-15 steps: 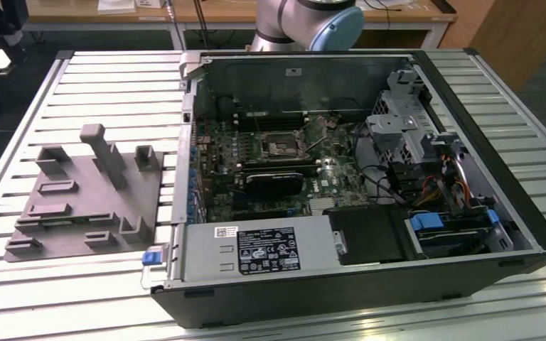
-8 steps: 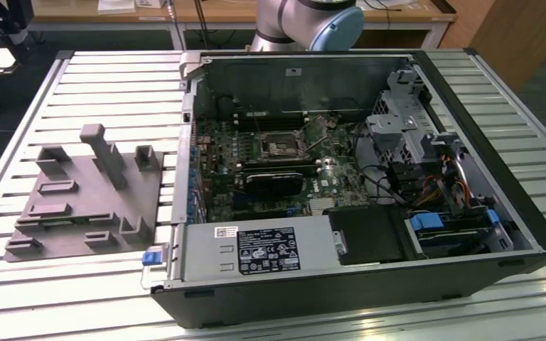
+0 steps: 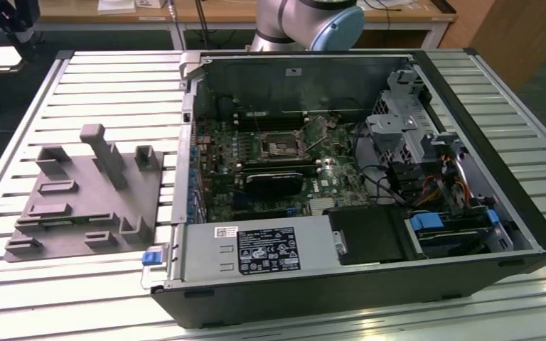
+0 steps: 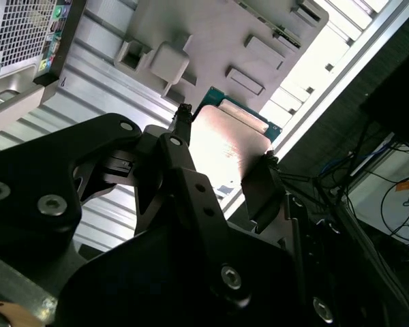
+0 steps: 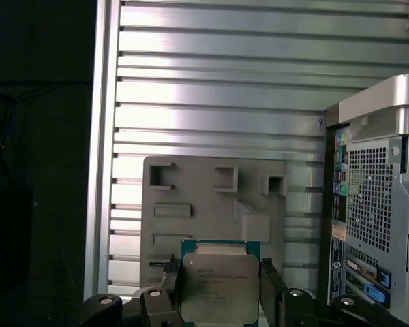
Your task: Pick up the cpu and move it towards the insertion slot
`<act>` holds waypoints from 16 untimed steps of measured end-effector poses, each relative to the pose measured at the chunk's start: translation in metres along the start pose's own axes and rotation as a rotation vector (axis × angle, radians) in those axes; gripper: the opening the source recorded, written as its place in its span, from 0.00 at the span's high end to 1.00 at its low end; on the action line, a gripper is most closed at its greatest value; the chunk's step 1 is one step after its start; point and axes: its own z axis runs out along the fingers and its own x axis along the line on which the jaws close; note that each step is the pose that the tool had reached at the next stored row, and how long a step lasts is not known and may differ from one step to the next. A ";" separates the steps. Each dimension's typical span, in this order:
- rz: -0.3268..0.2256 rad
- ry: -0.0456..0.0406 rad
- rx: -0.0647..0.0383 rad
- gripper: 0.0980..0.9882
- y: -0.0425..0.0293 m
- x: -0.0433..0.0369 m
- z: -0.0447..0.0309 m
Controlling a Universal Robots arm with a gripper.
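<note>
We have the cpu [image 5: 215,287] clamped between the two fingers of the gripper [image 5: 217,289]; in both wrist views the black pads press on two opposite edges of the chip, one on each side, with its metal lid facing the first wrist camera. In the second wrist view the cpu [image 4: 225,146] shows a silvery face and a thin green rim, lifted clear of the slatted aluminium table [image 5: 211,75]. Behind it lies the grey plastic fixture [image 5: 215,204] with its recessed pockets and upright posts, so we judge the chip to be hanging above the table's left side in the exterior view, well apart from the board.

The insertion slot [image 3: 281,148] sits on the green motherboard inside the open computer case [image 3: 500,213], on the exterior view's right of the grey plastic fixture [image 3: 83,195]. The arm's base joint [image 3: 311,25] stands at the far edge of the table.

We judge the chip to be light, stiff and flat, with a smooth lid that could slide under a weak grip. Its underside contacts are likely delicate, so the edges are the right place to hold, as now, with modest squeeze.
</note>
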 end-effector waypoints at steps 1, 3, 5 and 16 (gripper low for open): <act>0.000 0.0000 0.000 0.50 0.0001 -0.0009 -0.0001; 0.000 0.0002 0.000 0.50 0.0003 -0.0030 -0.0003; 0.000 0.0003 0.000 0.50 0.0004 -0.0049 -0.0004; 0.000 0.0017 0.000 0.50 0.0013 -0.0257 -0.0008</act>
